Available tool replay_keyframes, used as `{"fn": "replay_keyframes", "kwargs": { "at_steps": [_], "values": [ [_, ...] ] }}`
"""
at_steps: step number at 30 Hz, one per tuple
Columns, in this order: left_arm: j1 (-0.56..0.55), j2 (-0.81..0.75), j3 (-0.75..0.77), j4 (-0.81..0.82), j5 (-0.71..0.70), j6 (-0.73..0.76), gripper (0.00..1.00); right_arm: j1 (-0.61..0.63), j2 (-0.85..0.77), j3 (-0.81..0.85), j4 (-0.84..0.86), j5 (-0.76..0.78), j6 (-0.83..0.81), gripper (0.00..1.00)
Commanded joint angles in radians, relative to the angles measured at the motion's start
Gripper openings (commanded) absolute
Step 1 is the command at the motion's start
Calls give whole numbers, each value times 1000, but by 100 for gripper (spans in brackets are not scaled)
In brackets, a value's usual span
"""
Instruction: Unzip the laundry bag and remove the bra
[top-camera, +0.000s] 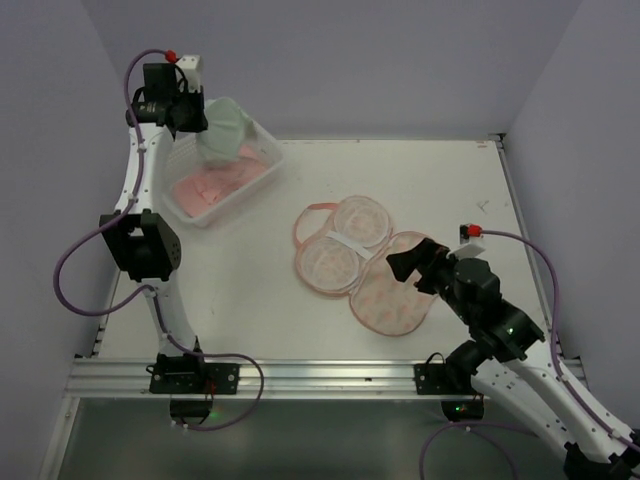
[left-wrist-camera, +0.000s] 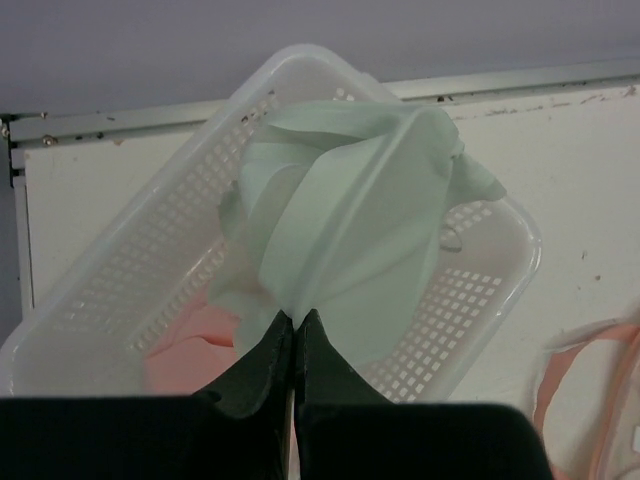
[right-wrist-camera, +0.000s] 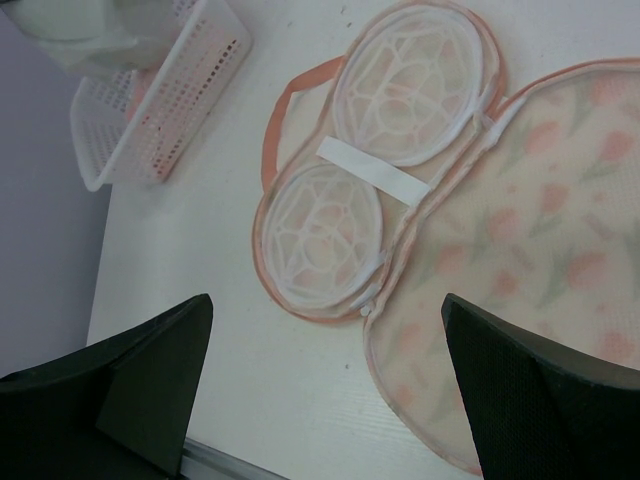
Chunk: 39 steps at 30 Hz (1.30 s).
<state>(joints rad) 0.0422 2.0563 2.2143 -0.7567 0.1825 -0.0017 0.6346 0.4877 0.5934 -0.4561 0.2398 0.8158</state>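
Note:
The laundry bag (top-camera: 360, 262) lies unzipped and spread open in the middle of the table, its printed lid (right-wrist-camera: 545, 230) flat to the right and its pale inner cups (right-wrist-camera: 370, 150) facing up. My left gripper (left-wrist-camera: 294, 318) is shut on the mint-green bra (left-wrist-camera: 350, 225) and holds it hanging above the clear tub (left-wrist-camera: 120, 270) at the far left; the bra also shows in the top view (top-camera: 225, 130). My right gripper (top-camera: 403, 268) is open and empty, high above the bag's right part.
The clear perforated tub (top-camera: 262, 172) stands at the back left and holds a pink garment (top-camera: 205, 187). A pink loop (top-camera: 318, 208) sticks out from the bag's far side. A raised rail runs along the table's near edge (top-camera: 300, 375).

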Motion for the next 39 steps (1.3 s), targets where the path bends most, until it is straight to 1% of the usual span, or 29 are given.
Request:
{"fn": "replay_keyframes", "kwargs": {
  "at_steps": [1,3,4,6,8,14,15,16,17,19,20,21,22,23,24,27,28,29,30,31,32,33,35,36,38,39],
  "values": [
    [13,8,6,-58,49,63,0,-3,32,57,8,-10,-21,98],
    [22,27,-8,-96,17,89,0,-1,48,78,8,-23,-30,98],
    [33,47,-5,-116,-21,97,0,-3,67,85,4,-30,-33,98],
    [41,57,-8,-168,-43,120,0,-1,89,111,-7,-49,-47,98],
    [47,51,-28,-190,-107,127,0,-3,124,124,-10,-59,-59,98],
    [50,-28,-194,-202,-314,137,0,-1,196,164,-10,-76,-69,99],
    [50,-36,-206,-196,-327,134,6,-1,203,167,-10,-77,-66,99],
    [51,-42,-218,-191,-333,132,15,-1,209,169,-12,-82,-63,99],
    [51,-48,-229,-193,-334,125,41,-1,216,167,-10,-88,-55,99],
    [51,-54,-231,-201,-342,111,67,-1,221,161,-10,-88,-44,99],
    [51,-62,-225,-204,-353,100,78,-1,221,158,-12,-82,-38,99],
    [51,-65,-217,-210,-357,77,91,-1,221,154,-16,-65,-15,99],
    [51,-70,-212,-208,-348,69,96,-3,221,149,-27,-56,-4,99],
    [51,-82,-205,-213,-338,57,98,-3,219,148,-33,-47,15,99],
    [50,-88,-177,-216,-295,27,100,-1,219,140,-48,-27,28,99],
    [44,-133,-159,-202,-192,-50,100,-1,242,132,-91,16,84,99],
    [39,-148,-175,-185,-82,-60,100,-1,253,134,-107,29,101,99],
    [33,-191,-204,-135,-40,-95,100,-1,262,134,-124,36,135,99],
    [10,-212,-269,-110,-8,-112,100,-3,272,131,-147,44,150,99],
    [-11,-252,-298,-87,58,-119,100,-3,282,126,-154,58,163,99],
    [-30,-268,-329,-46,83,-130,100,-3,282,115,-162,64,193,99],
    [-116,-281,-358,-27,90,-136,100,-4,284,106,-167,70,207,99],
    [-201,-303,-427,19,89,-136,100,-10,275,79,-168,78,241,99],
    [-275,-306,-455,40,98,-144,100,-12,272,69,-168,78,250,99],
    [-335,-298,-533,100,135,-170,98,-16,269,59,-168,73,270,99],
    [-388,-291,-554,121,143,-181,97,-18,269,48,-168,69,275,99]
  ]
}}
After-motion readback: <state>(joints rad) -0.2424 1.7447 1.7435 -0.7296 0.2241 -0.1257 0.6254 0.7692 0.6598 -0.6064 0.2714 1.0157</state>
